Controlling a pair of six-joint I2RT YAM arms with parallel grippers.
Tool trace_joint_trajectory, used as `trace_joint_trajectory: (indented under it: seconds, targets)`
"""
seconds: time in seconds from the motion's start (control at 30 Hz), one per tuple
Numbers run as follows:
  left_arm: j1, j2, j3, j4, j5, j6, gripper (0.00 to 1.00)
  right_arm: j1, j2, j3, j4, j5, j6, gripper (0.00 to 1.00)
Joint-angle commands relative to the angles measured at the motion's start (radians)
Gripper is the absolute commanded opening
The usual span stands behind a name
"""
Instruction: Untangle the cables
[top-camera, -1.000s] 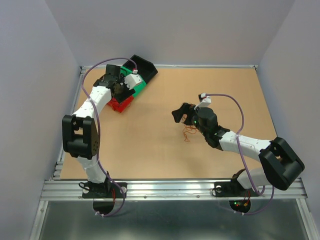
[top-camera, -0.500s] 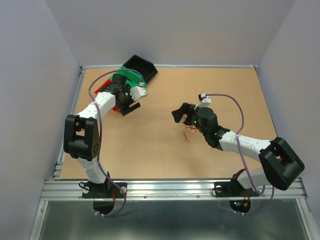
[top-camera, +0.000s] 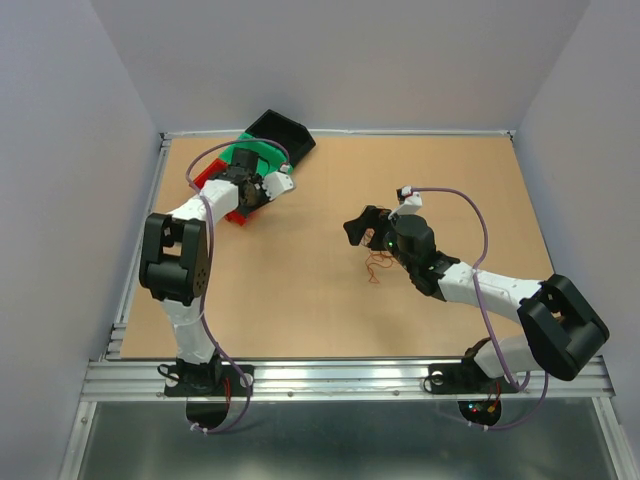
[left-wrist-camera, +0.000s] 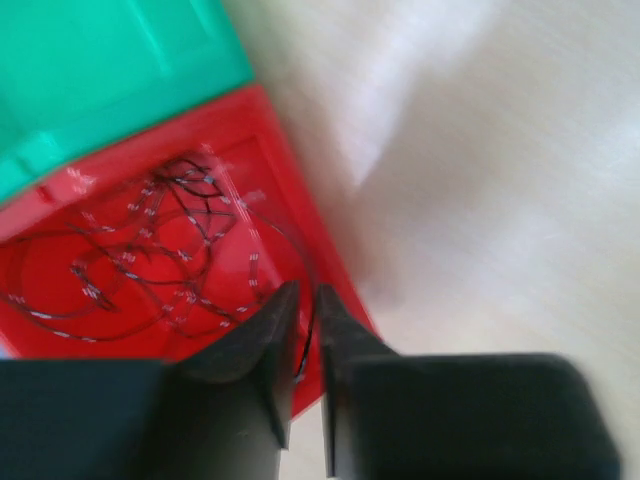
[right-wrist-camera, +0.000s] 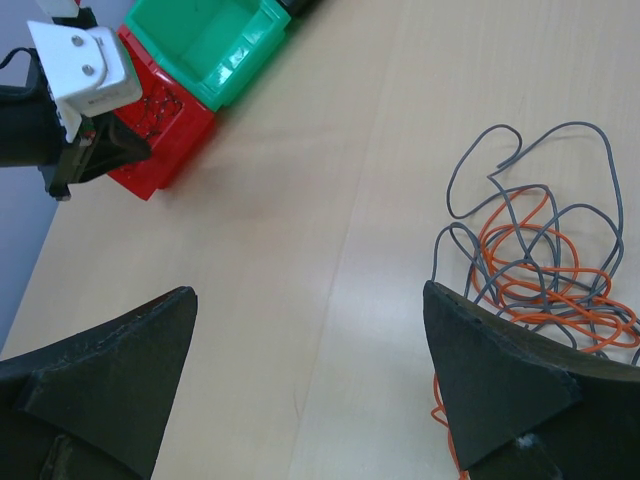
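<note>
A black cable (left-wrist-camera: 160, 240) lies curled inside the red bin (left-wrist-camera: 290, 200). My left gripper (left-wrist-camera: 307, 295) is shut at that bin's near corner. One strand runs into the slit between its fingers; I cannot tell whether it is pinched. In the top view the left gripper (top-camera: 252, 198) sits at the red bin (top-camera: 236, 214). An orange cable (right-wrist-camera: 540, 270) and a grey cable (right-wrist-camera: 500, 160) lie tangled on the table, seen from above as a small orange-brown tangle of cables (top-camera: 378, 265). My right gripper (right-wrist-camera: 308, 292) is open just left of them, with nothing between its fingers.
A green bin (top-camera: 245, 158) and a black bin (top-camera: 282, 130) stand behind the red one at the far left of the table (top-camera: 330, 310). In the right wrist view the green bin (right-wrist-camera: 205, 40) is empty.
My left gripper came off the bins toward the red bin's near corner and went from open to shut. The left elbow swung up. The right arm and the tangle have not moved.
</note>
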Motion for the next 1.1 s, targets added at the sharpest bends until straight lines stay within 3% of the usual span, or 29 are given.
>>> trace_joint_trajectory:
  seconds: [0.0,0.2,0.53,0.87,1.0,1.07]
  targets:
    - [0.027,-0.033,0.049,0.004,0.001,-0.019,0.01,0.001,-0.021,-0.011,0.055,-0.001,-0.014,1.00]
    - [0.083,-0.074,0.091,-0.020,0.085,-0.032,0.00,-0.001,-0.017,-0.008,0.055,-0.004,-0.015,1.00]
    - [0.155,0.096,0.214,-0.077,-0.005,-0.081,0.00,-0.001,-0.017,-0.008,0.056,-0.007,-0.015,1.00]
    - [0.155,0.245,0.233,0.022,-0.041,-0.147,0.00,-0.001,0.000,-0.004,0.056,-0.009,-0.017,1.00]
    - [0.153,0.185,0.208,0.058,-0.021,-0.158,0.09,-0.001,-0.004,-0.007,0.055,-0.003,-0.017,1.00]
    - [0.153,0.133,0.185,0.061,-0.010,-0.161,0.18,-0.001,-0.007,-0.007,0.055,-0.001,-0.017,1.00]
